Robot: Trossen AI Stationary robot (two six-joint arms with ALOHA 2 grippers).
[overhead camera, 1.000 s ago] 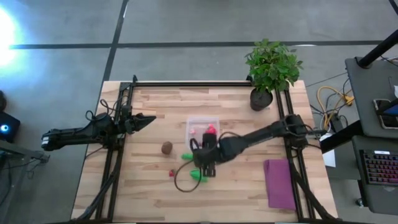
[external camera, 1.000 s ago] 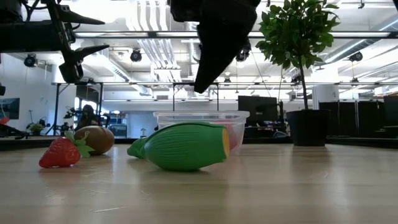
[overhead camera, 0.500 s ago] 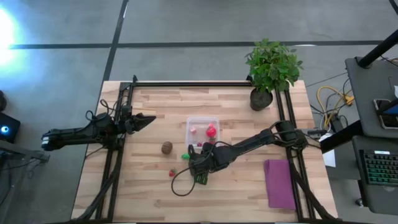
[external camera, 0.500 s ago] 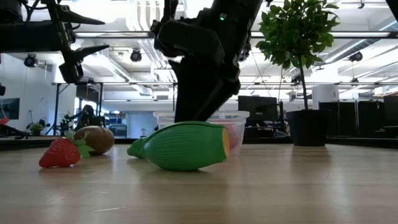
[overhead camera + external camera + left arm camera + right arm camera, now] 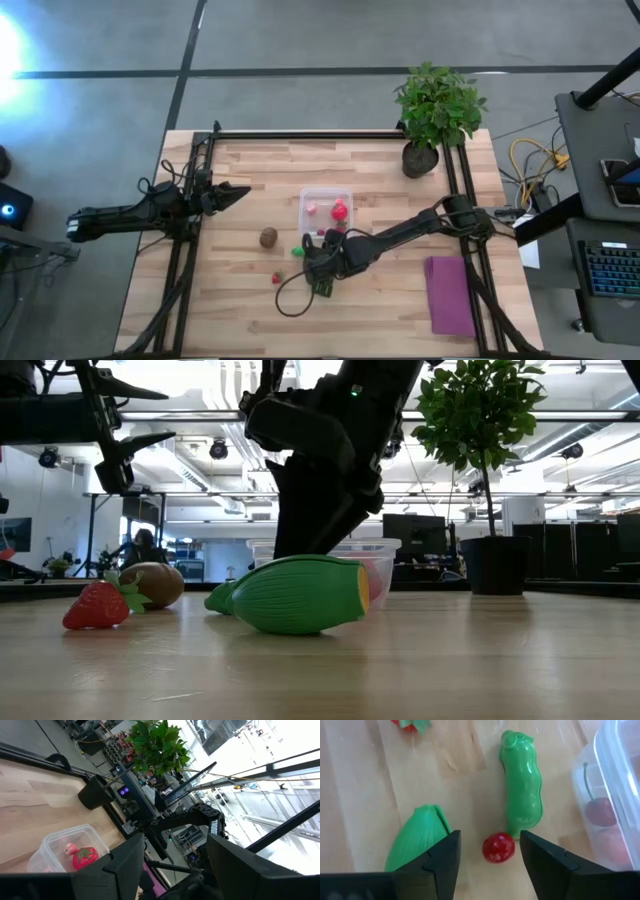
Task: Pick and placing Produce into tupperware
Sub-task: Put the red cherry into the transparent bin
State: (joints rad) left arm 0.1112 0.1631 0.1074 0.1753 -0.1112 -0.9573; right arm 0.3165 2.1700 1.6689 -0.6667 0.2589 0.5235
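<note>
Fingers point(image 5: 440, 865) of the right gripper point(image 5: 490, 860) stand spread apart and grasp nothing, lowered over a wooden table point(image 5: 250, 170) with a small red berry point(image 5: 498, 847) lying on the boards between them. Largest in the scene, the table carries a potted plant point(image 5: 437, 110) at its far right corner and a flat purple cloth point(image 5: 449, 296) at its near right edge. At the left edge of the table the left gripper point(image 5: 235, 192) hangs above the wood, its fingers point(image 5: 125, 862) parted and empty. Near the middle of the table sits the clear tupperware point(image 5: 324, 210), a red-pink ball point(image 5: 339, 210) and smaller pink pieces inside it; the right wrist view catches its wall with a cherry point(image 5: 600, 810) behind the plastic. Just beside the open right gripper lies a ribbed green piece point(image 5: 417, 837), and a green pea pod point(image 5: 521, 787) rests between the berry and the container, its end close to the berry. To the left of the container, a brown kiwi point(image 5: 268, 237) lies on the boards, with a strawberry point(image 5: 98, 605) near it.
</note>
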